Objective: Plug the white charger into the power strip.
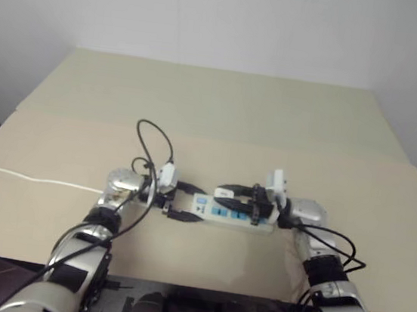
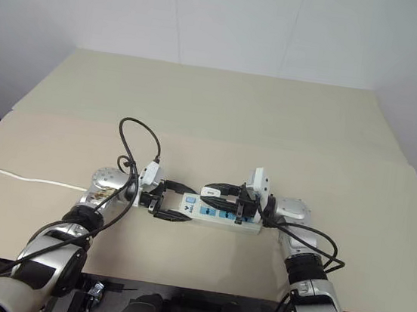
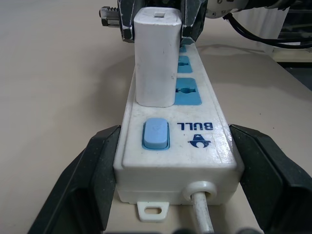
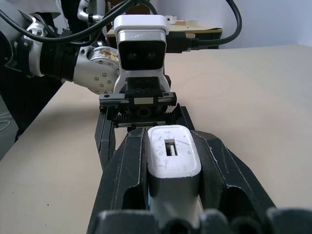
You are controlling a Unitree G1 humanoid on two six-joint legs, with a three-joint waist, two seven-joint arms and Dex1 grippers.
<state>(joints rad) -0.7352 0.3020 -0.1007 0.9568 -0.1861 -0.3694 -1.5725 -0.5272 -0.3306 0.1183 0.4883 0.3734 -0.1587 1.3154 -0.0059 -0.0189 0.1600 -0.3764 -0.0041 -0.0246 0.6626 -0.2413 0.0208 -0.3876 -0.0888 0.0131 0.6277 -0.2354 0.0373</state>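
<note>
Left gripper (image 3: 170, 170) brackets the strip's (image 3: 204, 146) switch end, fingers spread; right gripper (image 4: 173, 165) pinches the charger (image 4: 173, 156), standing upright on a socket in the left wrist view.

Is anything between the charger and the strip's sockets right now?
Nothing visible. The right gripper holds the charger upright on the strip, over the socket row just past the blue switch. The left gripper's fingers flank the strip's cord end, clear of the sockets.
</note>
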